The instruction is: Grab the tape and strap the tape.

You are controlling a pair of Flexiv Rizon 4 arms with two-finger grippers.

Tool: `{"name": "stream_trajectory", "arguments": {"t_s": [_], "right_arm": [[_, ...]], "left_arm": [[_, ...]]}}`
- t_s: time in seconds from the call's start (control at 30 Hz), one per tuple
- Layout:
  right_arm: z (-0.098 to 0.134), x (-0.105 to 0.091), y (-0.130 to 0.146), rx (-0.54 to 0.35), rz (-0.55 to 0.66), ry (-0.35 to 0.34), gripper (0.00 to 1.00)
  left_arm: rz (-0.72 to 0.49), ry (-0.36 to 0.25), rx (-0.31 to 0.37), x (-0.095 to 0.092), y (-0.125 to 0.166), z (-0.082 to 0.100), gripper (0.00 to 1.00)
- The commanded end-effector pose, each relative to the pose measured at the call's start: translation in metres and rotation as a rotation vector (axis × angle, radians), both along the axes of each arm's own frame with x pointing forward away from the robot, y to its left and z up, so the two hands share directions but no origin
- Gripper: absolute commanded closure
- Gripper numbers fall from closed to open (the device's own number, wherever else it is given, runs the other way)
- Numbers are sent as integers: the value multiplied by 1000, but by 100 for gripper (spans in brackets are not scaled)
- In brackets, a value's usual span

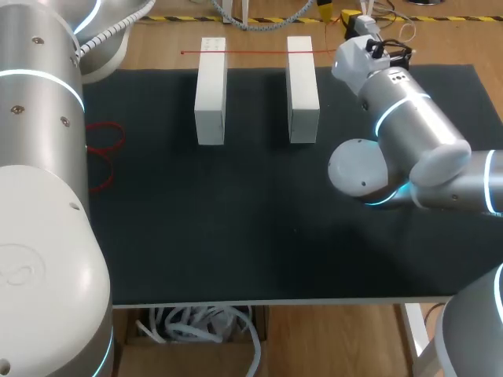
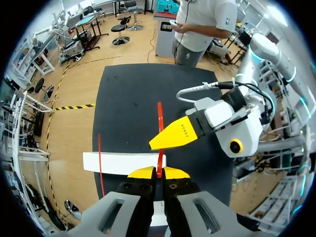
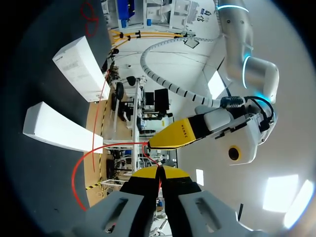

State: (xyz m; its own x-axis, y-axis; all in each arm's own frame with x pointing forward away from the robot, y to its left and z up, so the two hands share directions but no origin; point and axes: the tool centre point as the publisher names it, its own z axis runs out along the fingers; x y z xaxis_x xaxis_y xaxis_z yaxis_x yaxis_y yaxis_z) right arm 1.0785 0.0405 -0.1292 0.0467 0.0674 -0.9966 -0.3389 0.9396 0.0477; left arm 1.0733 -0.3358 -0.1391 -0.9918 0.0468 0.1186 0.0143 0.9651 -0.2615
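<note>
Tape (image 2: 159,116) pinched by both grippers

The left gripper (image 2: 158,172) has its yellow tips pressed together, with the red tape nipped between them. From the tips the tape runs straight ahead over the black mat (image 2: 128,98). The right arm's yellow finger sits just ahead and slightly to one side, close to the tape. A white block (image 2: 118,163) lies just ahead of the left gripper, and a thin red line crosses it.

The right gripper (image 3: 158,172) is likewise closed tight, with a red strand of the tape caught between its tips. From there the strand bends away in a wide curve past the end of one white block. The left arm's yellow finger sits just ahead of these tips.

In the head view the left block (image 1: 211,90) and the right block (image 1: 302,90) lie side by side, apart, on the far part of the mat. A thin red line of tape lies across their far ends. Red loops (image 1: 106,140) lie at the mat's left edge, well apart from the blocks.
</note>
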Motion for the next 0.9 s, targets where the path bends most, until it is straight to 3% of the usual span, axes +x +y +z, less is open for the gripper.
{"name": "stream_trajectory", "arguments": {"t_s": [0.03, 0.9], "right_arm": [[2, 0, 3, -1, -3, 4, 100], [-1, -2, 9, 8, 7, 13, 100]], "left_arm": [[0, 5, 6, 1, -2, 2, 100], [0, 5, 6, 1, -2, 2, 100]]}}
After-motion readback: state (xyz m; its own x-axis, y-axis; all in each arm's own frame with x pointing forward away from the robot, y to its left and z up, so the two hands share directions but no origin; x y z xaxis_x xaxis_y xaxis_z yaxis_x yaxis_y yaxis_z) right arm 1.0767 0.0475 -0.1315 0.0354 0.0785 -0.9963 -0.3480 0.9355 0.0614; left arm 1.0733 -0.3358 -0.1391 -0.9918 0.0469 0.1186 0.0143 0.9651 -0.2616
